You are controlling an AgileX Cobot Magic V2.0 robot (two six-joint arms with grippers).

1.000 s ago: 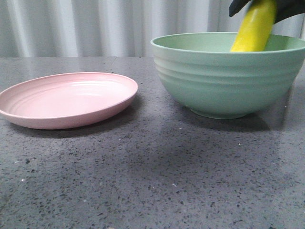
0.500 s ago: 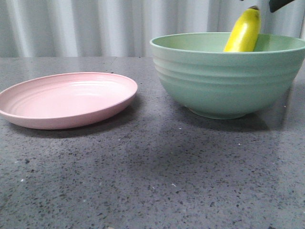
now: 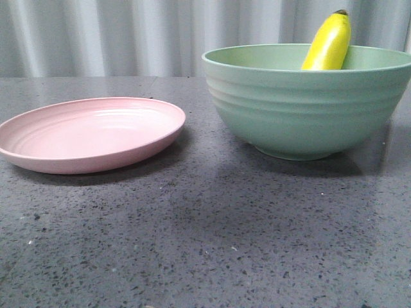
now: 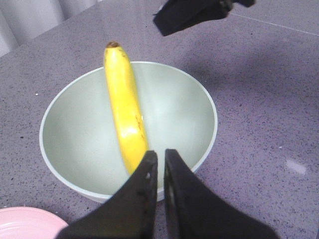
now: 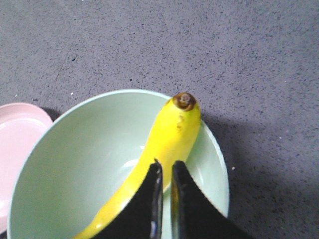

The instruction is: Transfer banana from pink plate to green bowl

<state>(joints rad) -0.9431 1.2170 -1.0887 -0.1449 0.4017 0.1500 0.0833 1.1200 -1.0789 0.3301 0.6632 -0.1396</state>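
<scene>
The yellow banana [image 3: 329, 42] lies in the mint-green bowl [image 3: 302, 109], with its dark tip leaning on the far rim and sticking up above it. The pink plate [image 3: 90, 133] on the left holds nothing. No gripper shows in the front view. In the left wrist view my left gripper [image 4: 160, 152] is shut and empty, high above the bowl [image 4: 199, 99] and banana [image 4: 124, 109]. In the right wrist view my right gripper [image 5: 166, 163] is shut and empty, above the banana [image 5: 169, 134] and not touching it.
The bowl and plate stand on a dark speckled stone tabletop [image 3: 205, 244]. A pale corrugated wall runs behind it. The right arm's black gripper shows at the top of the left wrist view [image 4: 194, 15]. An edge of the plate shows in both wrist views [image 4: 25, 224] [image 5: 17, 144].
Two seconds ago the right gripper held the banana's top over the bowl. It let go and rose out of the front view. The banana now rests in the bowl.
</scene>
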